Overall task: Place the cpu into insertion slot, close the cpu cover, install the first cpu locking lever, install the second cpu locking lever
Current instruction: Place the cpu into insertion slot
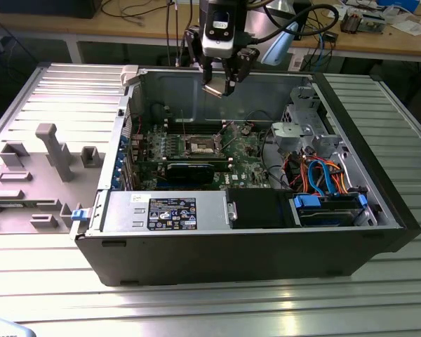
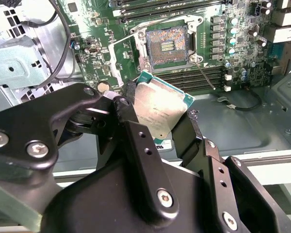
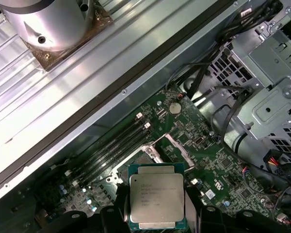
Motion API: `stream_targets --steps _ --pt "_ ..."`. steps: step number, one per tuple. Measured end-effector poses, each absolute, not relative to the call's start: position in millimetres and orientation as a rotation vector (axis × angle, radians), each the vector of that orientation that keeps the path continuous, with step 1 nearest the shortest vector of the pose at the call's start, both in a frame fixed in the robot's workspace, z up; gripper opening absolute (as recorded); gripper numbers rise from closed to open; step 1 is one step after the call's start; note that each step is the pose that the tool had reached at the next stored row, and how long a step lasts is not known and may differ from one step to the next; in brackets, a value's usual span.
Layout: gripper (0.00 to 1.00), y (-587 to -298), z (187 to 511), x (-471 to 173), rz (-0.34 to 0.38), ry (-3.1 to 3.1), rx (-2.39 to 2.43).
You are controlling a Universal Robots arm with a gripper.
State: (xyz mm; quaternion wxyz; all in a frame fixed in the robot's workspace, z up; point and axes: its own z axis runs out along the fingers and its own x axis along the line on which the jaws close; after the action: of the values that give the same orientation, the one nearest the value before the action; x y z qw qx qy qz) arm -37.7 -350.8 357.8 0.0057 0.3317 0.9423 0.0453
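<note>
Tool (image 2: 159,116) clamped on cpu (image 2: 157,109) by two edges; cpu tilted, clear above board (image 2: 99,68). Slot (image 2: 167,46) bare below, contacts exposed, nothing seated. Open case (image 1: 231,253) on counter (image 1: 196,309); drive cage (image 1: 305,130) at exterior view's right.

a ribbed silver metal table (image 1: 217,309) is seen in the exterior view. 1 open black computer case (image 1: 231,256) is laid on its side near the middle, directly on the ribs. just beside it, at the exterior view's left, a grey panel (image 1: 70,98) is laid flat (several upright grey blocks are carried on it). 1 pale object (image 1: 3,328) is cut off at the picture's corner.
</note>
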Motion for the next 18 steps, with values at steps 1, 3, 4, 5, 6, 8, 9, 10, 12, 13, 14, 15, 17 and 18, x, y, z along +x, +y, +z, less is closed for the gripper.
stream_targets --steps 1,3,4,5,6,8,9,10,12,13,14,15,17,18 --pt "0.55 -350.8 357.7 -37.7 0.142 2.948 1.043" --pt "0.55 -350.8 357.7 -37.7 0.142 2.944 1.052" --pt "0.55 -350.8 357.7 -37.7 0.142 2.943 1.054" --pt "0.55 -350.8 357.7 -37.7 0.142 2.942 1.057" --pt "0.55 -350.8 357.7 -37.7 0.142 2.941 1.060" --pt "0.55 -350.8 357.7 -37.7 0.142 2.939 1.066" --pt "0.55 -350.8 357.7 -37.7 0.142 2.938 1.068" --pt "0.55 -350.8 357.7 -37.7 0.142 2.937 1.070" --pt "0.55 -350.8 357.7 -37.7 0.142 2.935 1.075" --pt "0.55 -350.8 357.7 -37.7 0.142 2.934 1.078" --pt "0.55 -350.8 357.7 -37.7 0.142 2.933 1.080" --pt "0.55 -350.8 357.7 -37.7 0.142 2.932 1.083" --pt "0.55 -350.8 357.7 -37.7 0.142 2.930 1.088" --pt "0.55 -350.8 357.7 -37.7 0.142 2.929 1.090"
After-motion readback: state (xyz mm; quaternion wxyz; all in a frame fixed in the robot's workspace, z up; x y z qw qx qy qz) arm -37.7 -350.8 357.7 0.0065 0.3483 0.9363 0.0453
